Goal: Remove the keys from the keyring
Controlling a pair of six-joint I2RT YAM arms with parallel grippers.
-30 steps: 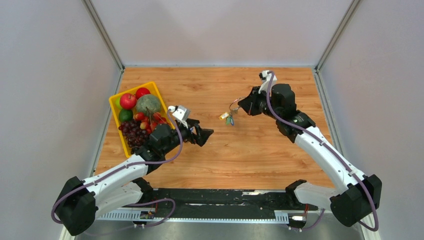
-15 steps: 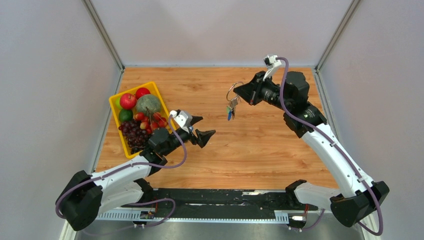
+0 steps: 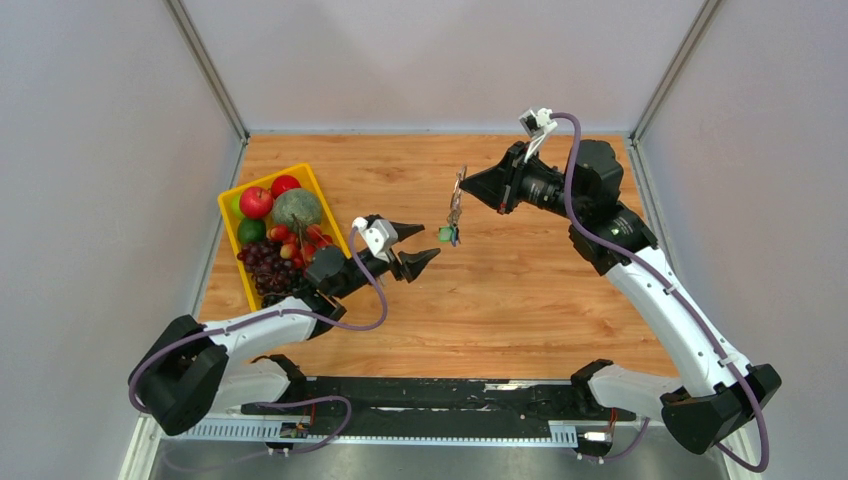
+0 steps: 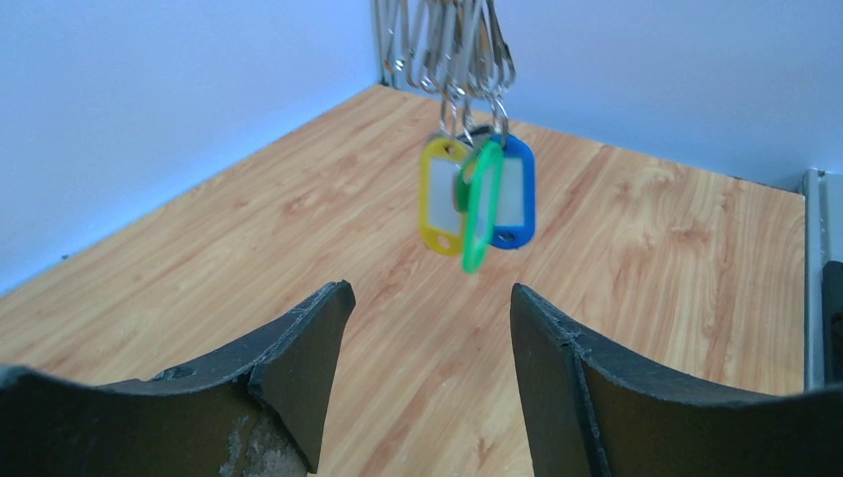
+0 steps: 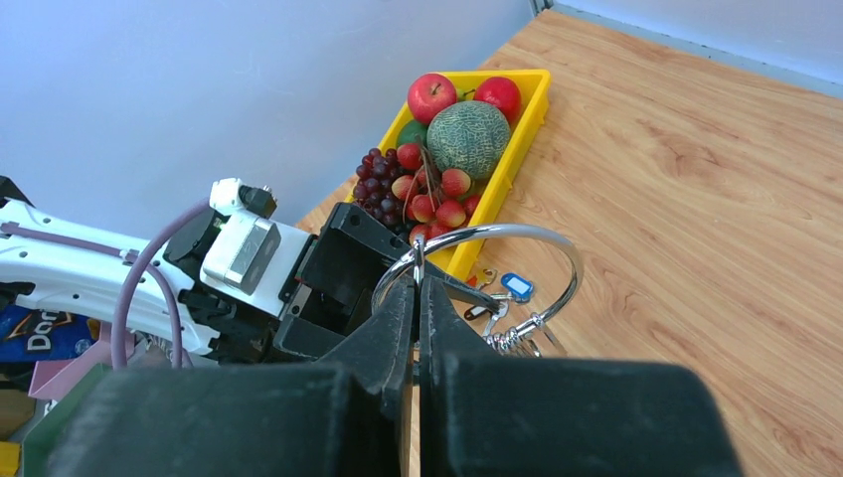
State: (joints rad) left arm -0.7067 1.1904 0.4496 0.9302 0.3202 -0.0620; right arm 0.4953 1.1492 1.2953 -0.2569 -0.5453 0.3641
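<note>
My right gripper is shut on the keyring, a thin silver wire loop, and holds it in the air over the middle of the table. In the right wrist view the fingers pinch the loop at its left side. The keys hang below the loop on small rings, with yellow, green and blue tags. My left gripper is open and empty, just left of the hanging keys. In the left wrist view its fingertips sit below the tags, apart from them.
A yellow fruit basket with apples, grapes and a melon stands at the table's left; it also shows in the right wrist view. Grey walls enclose the table on three sides. The left arm lies left of the keyring.
My right gripper lifted the keyring higher, with the keys still hanging down. My left gripper rose and moved right, up to the hanging keys.
</note>
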